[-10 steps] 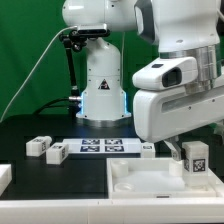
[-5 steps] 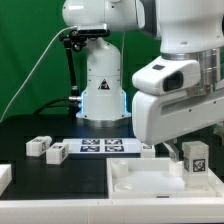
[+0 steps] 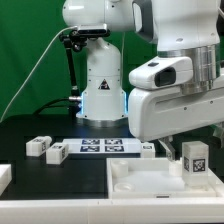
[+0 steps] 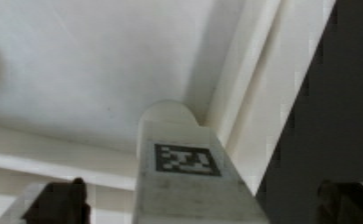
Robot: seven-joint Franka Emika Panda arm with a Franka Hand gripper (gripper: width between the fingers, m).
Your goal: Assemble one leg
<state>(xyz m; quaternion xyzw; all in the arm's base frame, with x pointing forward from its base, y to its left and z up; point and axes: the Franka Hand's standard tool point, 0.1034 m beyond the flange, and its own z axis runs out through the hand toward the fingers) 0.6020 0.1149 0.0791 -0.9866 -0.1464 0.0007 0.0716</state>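
hovering over the white panel at its corner on the exterior view's right, with the jaws spread wide apart and clamping nothing. straddling the leg in the wrist view, one dark fingertip showing on each side of it and touching neither flank. finding that leg upright on the panel corner, tag facing the exterior camera, just beside the edge where the black tabletop is beginning. hiding most of the jaws from the exterior view behind the bulky white wrist housing. lying flat beyond the panel, the marker board. sitting off its end on the exterior view's left, two small white blocks, well apart from the leg. resting near its other end, one more small white piece, close to the panel's far edge.
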